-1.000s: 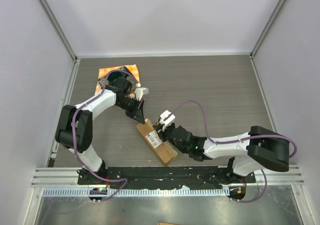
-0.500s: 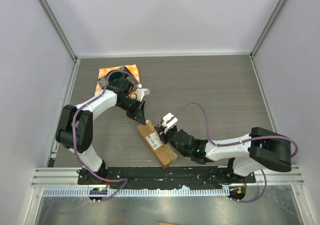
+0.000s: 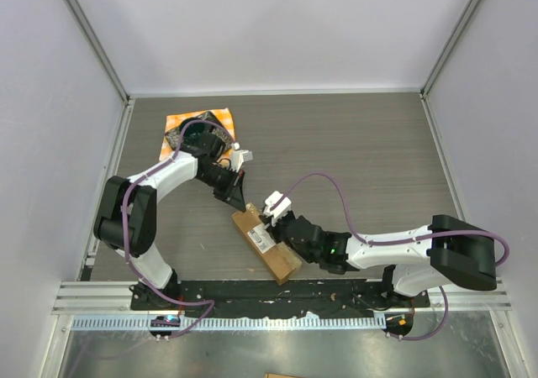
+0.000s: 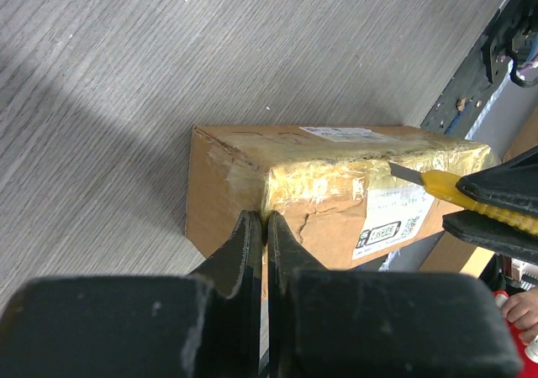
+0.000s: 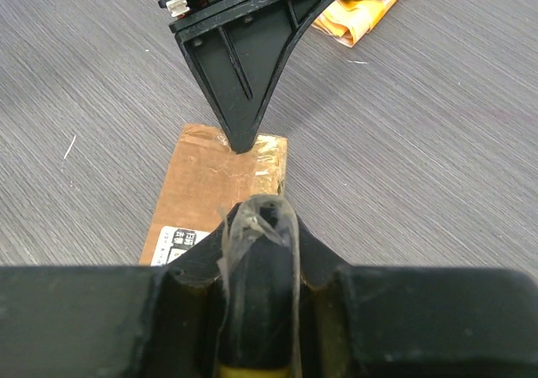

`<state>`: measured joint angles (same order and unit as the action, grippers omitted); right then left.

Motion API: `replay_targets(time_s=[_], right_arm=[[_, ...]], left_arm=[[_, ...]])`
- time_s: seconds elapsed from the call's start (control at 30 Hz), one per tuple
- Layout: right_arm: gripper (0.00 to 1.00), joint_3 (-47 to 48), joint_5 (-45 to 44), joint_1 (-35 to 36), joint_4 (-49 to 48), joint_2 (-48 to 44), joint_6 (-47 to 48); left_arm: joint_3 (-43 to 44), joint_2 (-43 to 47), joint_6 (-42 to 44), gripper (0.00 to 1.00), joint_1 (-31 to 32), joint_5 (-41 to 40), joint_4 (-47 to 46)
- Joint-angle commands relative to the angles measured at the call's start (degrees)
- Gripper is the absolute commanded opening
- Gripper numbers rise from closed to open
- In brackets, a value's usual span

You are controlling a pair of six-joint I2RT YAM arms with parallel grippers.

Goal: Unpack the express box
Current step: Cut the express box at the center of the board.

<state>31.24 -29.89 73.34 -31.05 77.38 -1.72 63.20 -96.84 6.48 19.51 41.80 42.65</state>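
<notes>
The express box (image 3: 257,237) lies on the table (image 3: 370,151) close to its near edge, the long axis running from 11 to 5 o'clock, with its 5 o'clock end almost at the edge rail. The flaps are closed under shiny tape (image 4: 336,176) and a white label (image 4: 388,218) is on the top, so its content is hidden. From 3 o'clock the right claw (image 3: 271,220) is over the box – it is pinching a yellow knife (image 4: 444,190), whose blade tip is at the taped top edge. At the 11 o'clock end the left claw (image 3: 239,203) stands with fingers pressed together, tips on the box. Wide table surface shows toward 12 and 2 o'clock. Far off at 11 o'clock, near the table corner, an orange cloth (image 3: 181,119) carries a dark dish (image 3: 200,128) – what is in it, I cannot tell.
</notes>
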Motion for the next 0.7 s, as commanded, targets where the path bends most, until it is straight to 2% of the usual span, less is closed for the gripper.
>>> replay_targets(time_s=[0.0, 0.5, 0.67], right_arm=[[0.01, 1.54, 0.01, 0.22, -0.68, 0.66, 1.37], [0.01, 1.36, 2.03, -2.15, -4.2, -1.09, 1.02], [0.01, -0.22, 2.47, -2.24, -3.76, -6.54, -0.83]], left_arm=[[-1.24, -0.9, 2.4, 0.0, -1.05, -9.98, -0.64], [-1.15, -0.81, 2.48, 0.0, -1.05, -9.9, -0.55], [-1.06, -1.16, 2.49, 0.0, -1.05, -9.9, -0.55]])
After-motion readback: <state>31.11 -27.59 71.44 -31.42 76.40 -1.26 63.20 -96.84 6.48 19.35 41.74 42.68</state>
